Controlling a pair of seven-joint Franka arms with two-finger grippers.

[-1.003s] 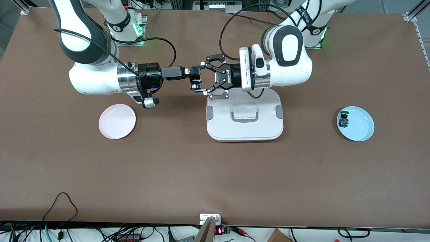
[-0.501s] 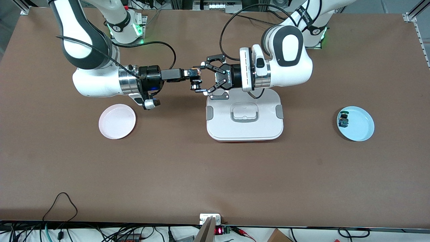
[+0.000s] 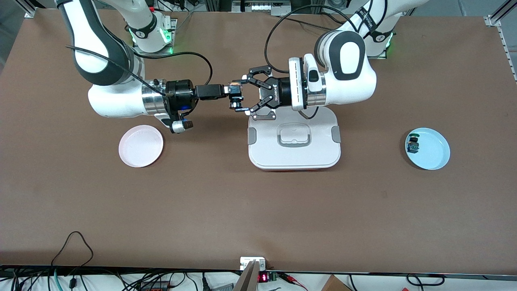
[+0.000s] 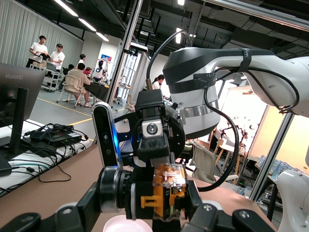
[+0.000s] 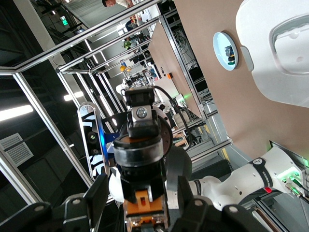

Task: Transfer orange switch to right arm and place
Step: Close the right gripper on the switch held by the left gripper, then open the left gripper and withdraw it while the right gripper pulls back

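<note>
The orange switch (image 3: pixel 236 104) hangs in the air, crosswise between the two hands, over the table by a corner of the white box. My left gripper (image 3: pixel 241 93), the black claw, is shut on it end to end, one finger on the cap and one on the clear orange base (image 4: pixel 161 193). My right gripper (image 3: pixel 235 92) reaches in from the right arm's end, its slim fingers on either side of the switch body (image 5: pixel 145 203). A thin gap still shows on each side, so the right gripper (image 5: pixel 142 205) is open around the switch.
A white lidded box (image 3: pixel 294 159) lies under the left wrist. A pink plate (image 3: pixel 141 146) sits toward the right arm's end. A blue plate (image 3: pixel 434 155) toward the left arm's end holds a green-capped switch (image 3: pixel 413 144).
The right arm has barely moved, its fingers still around the switch, and those fingers have narrowed. The left arm and its grip have stayed put.
</note>
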